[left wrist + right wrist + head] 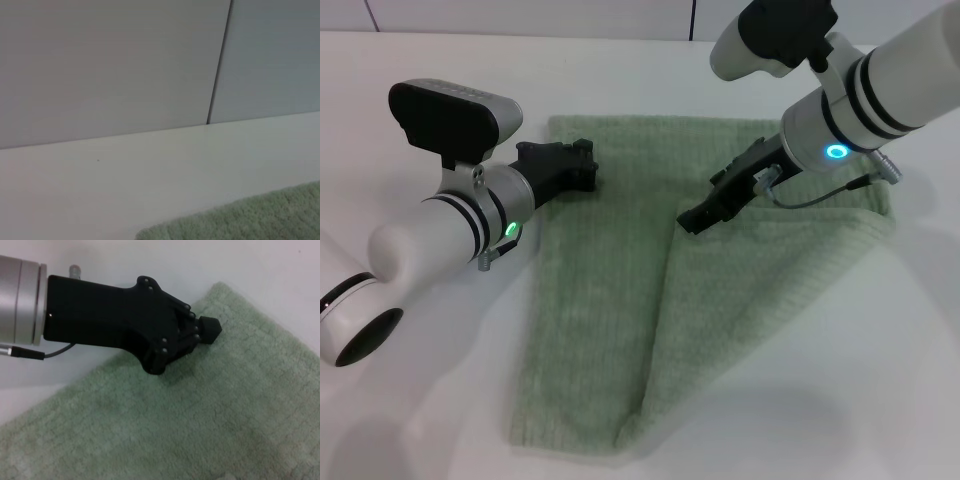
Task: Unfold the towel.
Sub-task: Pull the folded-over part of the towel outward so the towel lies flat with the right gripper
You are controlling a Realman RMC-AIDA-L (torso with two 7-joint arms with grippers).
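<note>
Towel (620, 300) is the landmark: a pale green terry cloth lying flat on the white table (420, 420), with its right part folded over in a long diagonal flap whose edge runs from near the middle of the cloth down to the near edge.

Left of the towel, the left arm reaches in low over the table. The left gripper (582, 166) sits at the towel's far left corner, its black tip right over the hemmed edge there. In the right wrist view the same gripper (210, 330) shows from the side, with its fingers drawn together to a single narrow point resting at the towel's edge; no cloth can be seen between them. The left wrist view shows only a bare stretch of table, the grey wall panels (110, 65) behind it, and a fuzzy strip of the towel (260, 220).

Over the right half of the towel, the right arm comes down from the far right. The right gripper (692, 220) points toward the middle of the towel, its black tip at the top end of the folded flap's diagonal edge. Whether its fingers are spread or closed, and whether they hold the flap, I cannot tell.
</note>
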